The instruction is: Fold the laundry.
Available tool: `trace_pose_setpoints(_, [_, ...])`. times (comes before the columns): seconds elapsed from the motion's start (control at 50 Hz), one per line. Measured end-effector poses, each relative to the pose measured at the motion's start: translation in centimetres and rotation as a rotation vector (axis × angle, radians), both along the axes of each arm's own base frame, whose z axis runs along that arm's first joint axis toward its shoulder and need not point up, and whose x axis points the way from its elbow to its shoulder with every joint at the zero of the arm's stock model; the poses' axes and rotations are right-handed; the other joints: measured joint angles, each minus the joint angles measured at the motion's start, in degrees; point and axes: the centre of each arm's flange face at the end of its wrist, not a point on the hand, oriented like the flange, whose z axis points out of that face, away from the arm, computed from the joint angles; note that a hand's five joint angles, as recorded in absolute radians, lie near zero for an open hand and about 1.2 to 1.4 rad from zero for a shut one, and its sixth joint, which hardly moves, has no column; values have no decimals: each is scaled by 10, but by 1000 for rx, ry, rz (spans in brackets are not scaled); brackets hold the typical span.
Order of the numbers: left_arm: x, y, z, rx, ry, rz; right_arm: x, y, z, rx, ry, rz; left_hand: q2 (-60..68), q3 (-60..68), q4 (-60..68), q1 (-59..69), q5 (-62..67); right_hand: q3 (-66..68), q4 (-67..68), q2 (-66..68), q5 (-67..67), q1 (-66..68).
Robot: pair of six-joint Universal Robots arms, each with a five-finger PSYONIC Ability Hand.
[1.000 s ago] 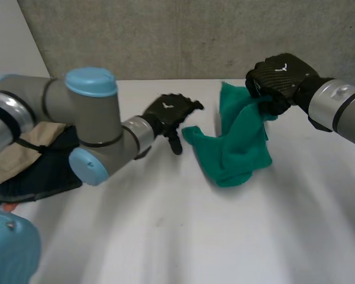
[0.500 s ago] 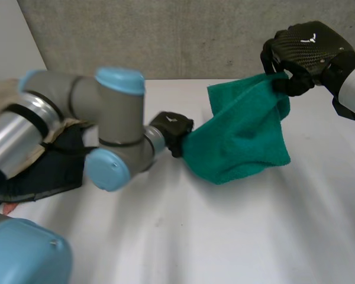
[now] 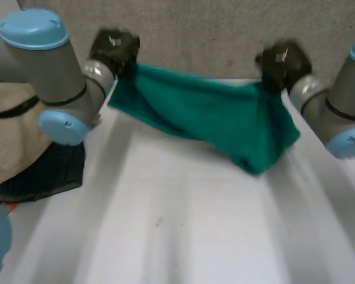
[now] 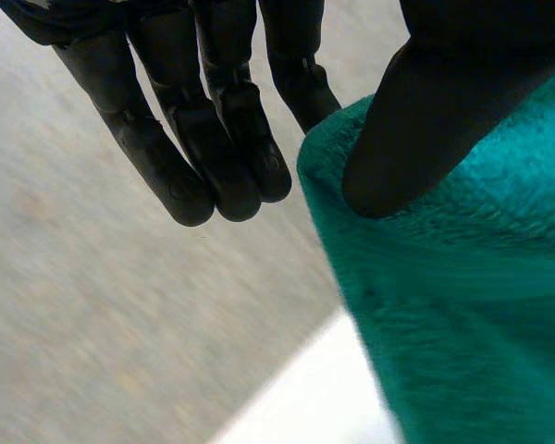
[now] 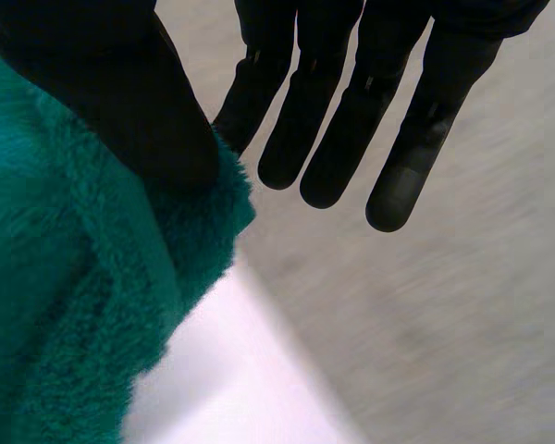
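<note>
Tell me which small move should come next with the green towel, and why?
Probably lower both hands together to lay the green towel flat on the white table. The left hand and the right hand each pinch a top corner, and the towel hangs stretched between them over the table, sagging lower near the right hand, so it looks ready for spreading.

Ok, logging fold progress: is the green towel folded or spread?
Spread, not folded: the green towel hangs stretched between the left hand and right hand, each pinching a corner.
</note>
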Motion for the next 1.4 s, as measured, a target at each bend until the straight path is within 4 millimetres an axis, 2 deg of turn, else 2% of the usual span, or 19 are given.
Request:
trace_pose_setpoints(0.06, [-2,-10,37,-163,98,13,6,-15,40,-210,-136,-42,0,0,0,0,0,0,0,0,0,0])
trace_pose_setpoints(0.1, [-1,-10,66,-270,169,16,7,-17,64,-323,-214,-61,0,0,0,0,0,0,0,0,3,0])
trace_pose_setpoints(0.14, [2,-5,101,-388,252,15,7,-14,97,-470,-321,-77,0,0,0,0,0,0,0,0,12,0])
trace_pose_setpoints(0.22, [10,8,138,-504,341,8,5,0,127,-589,-410,-73,0,0,0,0,0,0,0,0,14,0])
trace_pose_setpoints(0.28, [15,13,141,-499,346,4,5,9,129,-582,-408,-55,0,0,0,0,0,0,0,0,15,0])
trace_pose_setpoints(0.34, [18,16,128,-437,317,0,6,17,116,-514,-369,-26,0,0,0,0,0,0,0,0,15,0])
trace_pose_setpoints(0.46, [27,28,62,-194,188,-6,8,31,57,-242,-249,49,0,0,0,0,0,-1,-2,-1,13,0])
trace_pose_setpoints(0.48, [29,33,45,-140,157,-10,8,35,39,-163,-222,65,0,0,0,0,0,-25,-29,-20,-15,-6])
trace_pose_setpoints(0.52, [31,40,24,-73,115,-19,7,38,25,-101,-203,75,0,0,0,0,0,-71,-75,-70,-62,-37])
trace_pose_setpoints(0.56, [34,50,-1,-5,62,-38,5,44,-5,27,-166,91,1,0,0,0,0,-248,-244,-246,-236,-200])
trace_pose_setpoints(0.64, [39,69,-30,64,-26,-87,2,42,-33,138,-137,100,1,0,0,0,0,-418,-426,-415,-425,-370])
trace_pose_setpoints(0.68, [40,79,-38,76,-68,-116,2,36,-38,155,-131,107,1,0,0,0,0,-452,-467,-445,-467,-405])
trace_pose_setpoints(0.82, [44,111,-45,71,-170,-175,10,13,-39,144,-119,166,1,0,0,0,0,-515,-513,-497,-522,-449])
trace_pose_setpoints(0.9, [46,132,-40,48,-224,-195,22,3,-45,165,-91,227,1,0,0,0,0,-515,-513,-497,-526,-449])
trace_pose_setpoints(0.98, [48,155,-30,17,-264,-221,39,1,-57,191,-46,287,1,0,0,0,0,-515,-513,-497,-526,-449])
trace_pose_setpoints(1.14, [46,198,-20,-5,-314,-297,75,13,-72,130,44,406,1,0,0,0,0,-515,-513,-497,-526,-449])
trace_pose_setpoints(1.22, [45,221,-18,3,-334,-341,100,28,-81,63,99,483,1,0,0,0,0,-515,-513,-497,-525,-449])
trace_pose_setpoints(1.34, [48,237,-14,-1,-342,-351,129,49,-110,-6,203,569,1,0,0,0,0,-512,-512,-496,-516,-449])
trace_pose_setpoints(1.4, [50,238,-13,-2,-341,-342,136,53,-125,-33,258,586,1,0,0,0,0,-481,-488,-478,-472,-430])
